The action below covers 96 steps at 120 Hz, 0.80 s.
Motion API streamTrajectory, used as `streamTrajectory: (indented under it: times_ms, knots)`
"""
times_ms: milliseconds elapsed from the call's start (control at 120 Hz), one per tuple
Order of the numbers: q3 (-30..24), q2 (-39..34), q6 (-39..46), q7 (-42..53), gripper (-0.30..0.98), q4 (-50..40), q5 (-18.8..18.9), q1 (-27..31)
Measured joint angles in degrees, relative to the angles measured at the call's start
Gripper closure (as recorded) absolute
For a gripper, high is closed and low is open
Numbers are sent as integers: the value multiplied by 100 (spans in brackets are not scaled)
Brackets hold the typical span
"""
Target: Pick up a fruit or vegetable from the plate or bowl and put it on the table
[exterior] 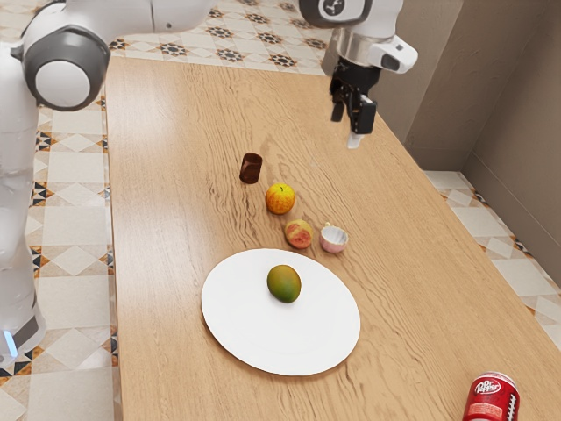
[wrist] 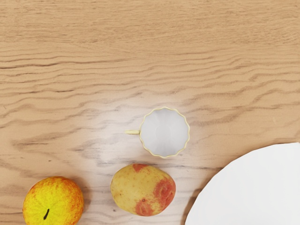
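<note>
My gripper point(exterior: 350, 128) is high over the table point(exterior: 175, 132) in the exterior view, beyond the plate and the small fruits. Its two black fingers stand apart, with nothing between them. A green mango point(exterior: 284, 283) rests on the white plate point(exterior: 237, 338), a little toward the plate's far side. In the wrist view, part of the plate point(wrist: 253, 187) shows, beside a yellow-and-red potato-like item point(wrist: 143, 190) on the table.
The potato-like item point(exterior: 299, 233) lies between an orange-yellow apple point(exterior: 280, 198) and a small cup point(exterior: 333, 239) with a handle. A dark brown cup-like object point(exterior: 251, 168) stands farther back. A red soda can point(exterior: 492, 399) is at the exterior view's lower right.
</note>
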Motion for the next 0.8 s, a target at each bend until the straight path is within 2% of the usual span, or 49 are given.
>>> streamTrajectory:
  times_ms: [225, 358, 442, 800]
  knots:
    - [-60, 29, -141, -180, 0, 97, -5, -24]
    - [-150, 33, -167, -263, 0, 185, 169, -1052]
    - [-155, 66, -176, -308, 0, 164, 228, -1341]
    - [-156, 307, -212, -430, 0, 128, 264, -1438]
